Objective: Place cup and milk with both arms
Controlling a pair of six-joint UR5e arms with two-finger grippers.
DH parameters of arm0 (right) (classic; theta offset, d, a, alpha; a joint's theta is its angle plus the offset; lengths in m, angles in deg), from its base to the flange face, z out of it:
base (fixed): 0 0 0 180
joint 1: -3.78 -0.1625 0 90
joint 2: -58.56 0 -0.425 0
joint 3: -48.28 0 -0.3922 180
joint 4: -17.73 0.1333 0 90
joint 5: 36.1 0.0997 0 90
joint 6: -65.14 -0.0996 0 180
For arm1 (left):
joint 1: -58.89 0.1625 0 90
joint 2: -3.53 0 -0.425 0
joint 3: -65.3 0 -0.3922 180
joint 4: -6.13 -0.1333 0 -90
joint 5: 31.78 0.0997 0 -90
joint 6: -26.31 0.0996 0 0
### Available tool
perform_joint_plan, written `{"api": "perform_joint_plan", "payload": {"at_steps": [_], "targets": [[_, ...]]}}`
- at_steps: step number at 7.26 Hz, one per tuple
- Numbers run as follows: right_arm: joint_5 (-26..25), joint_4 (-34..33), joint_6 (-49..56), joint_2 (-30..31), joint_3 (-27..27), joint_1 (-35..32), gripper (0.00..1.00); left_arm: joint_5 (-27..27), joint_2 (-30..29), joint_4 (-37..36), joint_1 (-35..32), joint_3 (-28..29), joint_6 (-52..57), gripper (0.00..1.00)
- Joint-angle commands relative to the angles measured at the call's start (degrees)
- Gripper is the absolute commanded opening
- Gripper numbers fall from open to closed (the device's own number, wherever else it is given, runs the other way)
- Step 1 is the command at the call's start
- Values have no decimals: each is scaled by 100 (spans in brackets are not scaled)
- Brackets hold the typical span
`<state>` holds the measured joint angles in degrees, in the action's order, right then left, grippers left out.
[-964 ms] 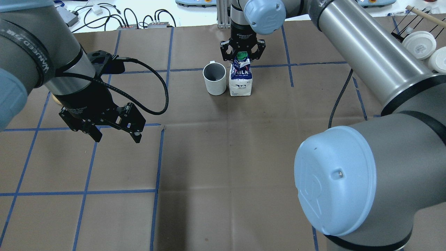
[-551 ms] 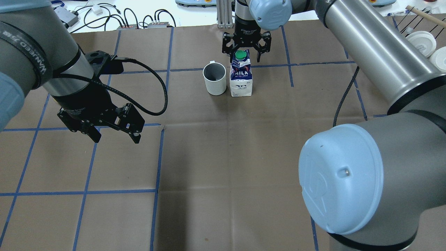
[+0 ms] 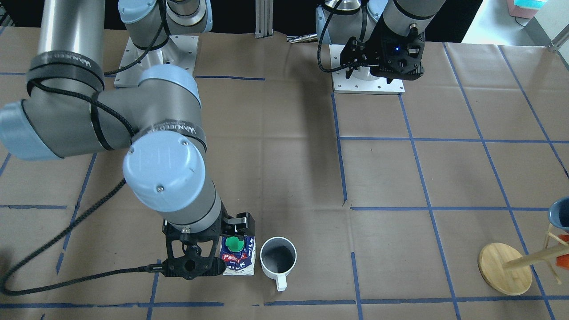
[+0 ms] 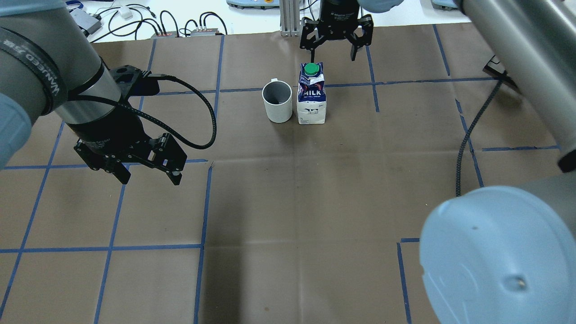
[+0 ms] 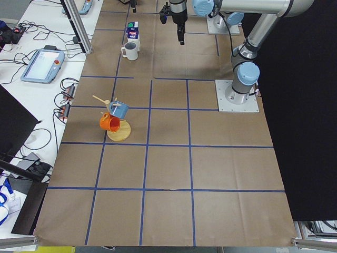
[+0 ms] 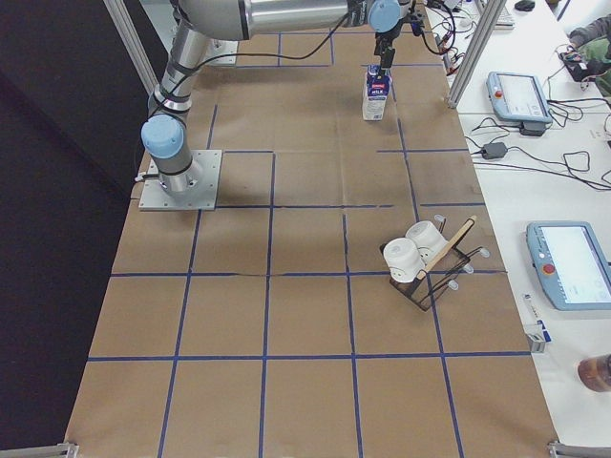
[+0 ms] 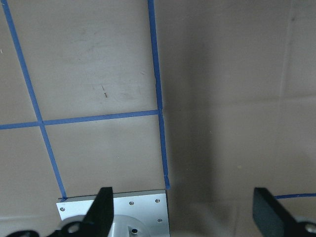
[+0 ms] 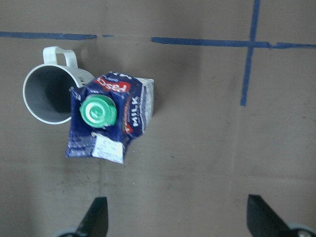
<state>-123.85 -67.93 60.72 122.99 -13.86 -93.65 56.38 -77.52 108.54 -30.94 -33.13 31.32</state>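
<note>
The cup [image 4: 277, 101] stands upright on the brown paper, handle toward the far side. The milk [image 4: 311, 96] stands upright just to its right, almost touching; they also show in the right wrist view as cup [image 8: 47, 96] and milk [image 8: 106, 118]. My right gripper [image 4: 332, 56] is open and empty, raised above and just to the right of the milk's green cap. My left gripper [image 4: 150, 177] is open and empty, hovering over the table far to the left of the cup. In the front-facing view the cup [image 3: 278, 260] and milk [image 3: 238, 260] sit by the right arm's wrist.
A wooden mug stand [image 3: 504, 266] with a blue and an orange mug stands at the far left of the table. A rack with white paper cups [image 6: 420, 253] stands at the right. Cables and pendants [image 4: 135, 18] lie beyond the far edge.
My right gripper has risen off the milk's top and moved off to the right, staying open. The milk and cup stay put. The left arm has hardly moved.
</note>
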Motion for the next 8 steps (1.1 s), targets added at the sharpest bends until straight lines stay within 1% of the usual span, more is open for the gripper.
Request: {"api": "perform_joint_plan", "payload": {"at_steps": [1, 3, 4, 5, 7, 8], "targets": [[-416, 313, 405, 1311, -1084, 487, 100, 0, 2, 7, 0, 0, 9, 100], [-410, 173, 433, 2490, -2481, 689, 100, 9, 10, 7, 0, 0, 9, 100], [-357, -53, 294, 2860, -3062, 690, 100, 9, 10, 7, 0, 0, 9, 100], [-418, -517, 205, 2986, -3355, 690, 100, 9, 19, 7, 0, 0, 9, 100], [-357, -557, 204, 2979, -3323, 681, 100, 17, 80, 25, 9, -44, 18, 100], [-331, -557, 204, 2987, -3323, 681, 100, 9, 176, -10, 9, -244, 9, 100]]}}
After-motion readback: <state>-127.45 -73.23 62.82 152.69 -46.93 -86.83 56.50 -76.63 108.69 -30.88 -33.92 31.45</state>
